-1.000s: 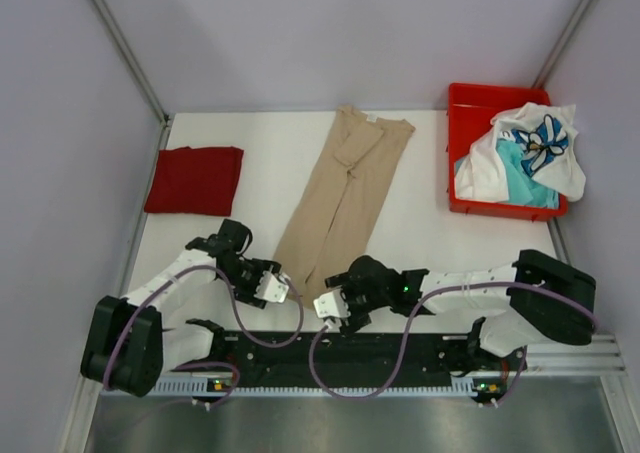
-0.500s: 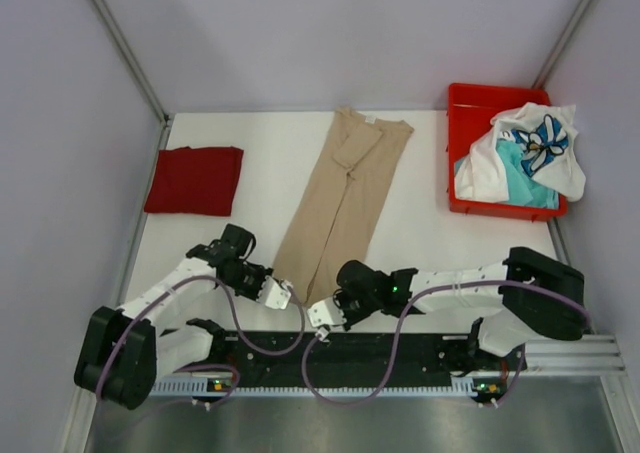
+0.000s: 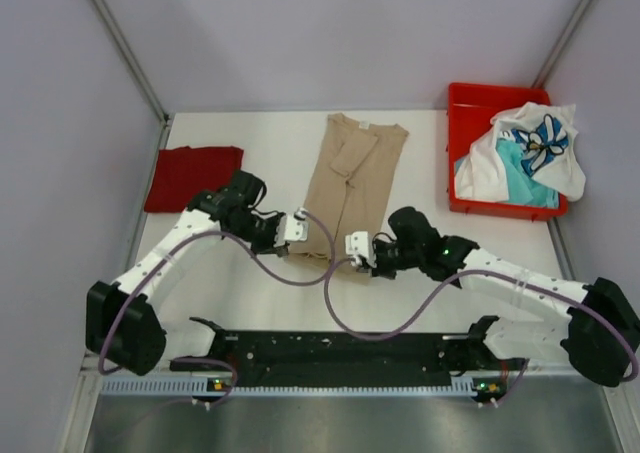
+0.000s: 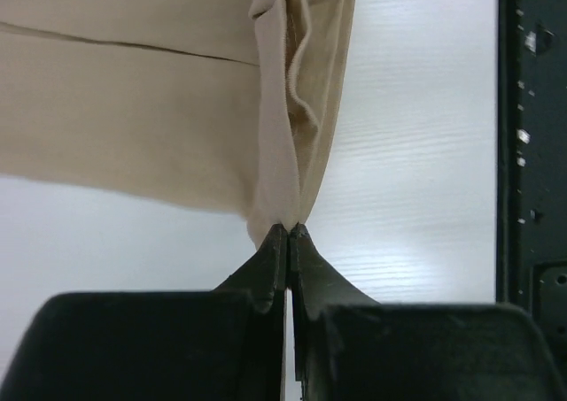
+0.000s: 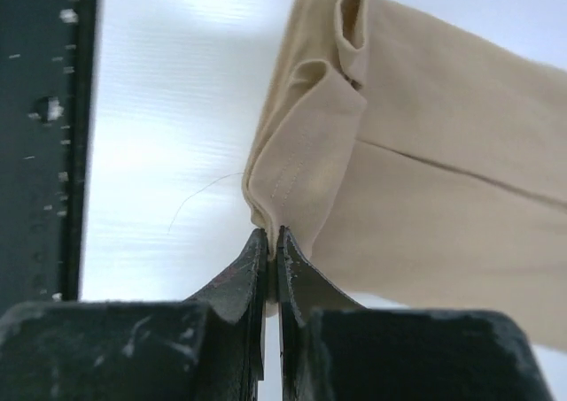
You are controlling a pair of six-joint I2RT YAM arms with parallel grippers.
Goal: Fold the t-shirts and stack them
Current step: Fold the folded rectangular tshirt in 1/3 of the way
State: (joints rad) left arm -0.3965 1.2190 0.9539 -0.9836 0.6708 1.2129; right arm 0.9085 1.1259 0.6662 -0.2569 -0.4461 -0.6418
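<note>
The left gripper was clamped tight on a corner of the tan t-shirt, its fingertips pressed together with only a pinch of hem between them. The right gripper was closed the same way on the other near corner, where a stitched edge bunched up just above its tips. A second earlier both sets of jaws had stood apart over the near end of the shirt, close to the arm bases. They then shut on the cloth, and both arms carried it toward the far side.

In the overhead view the shirt looked shorter than before. Its near end had come up off the table, and the two grippers held it side by side short of the shirt's middle. The collar end lay flat on the far half of the table. Judging from this, the lengthwise fold was under way but not finished, since the held hem had yet to be laid on the far part and let go.

Outward from there, the dark red t-shirt lay folded at the far left, well apart from the tan one. The white t-shirt with blue print and the teal t-shirt sat heaped in the red bin at the far right, not yet folded.
</note>
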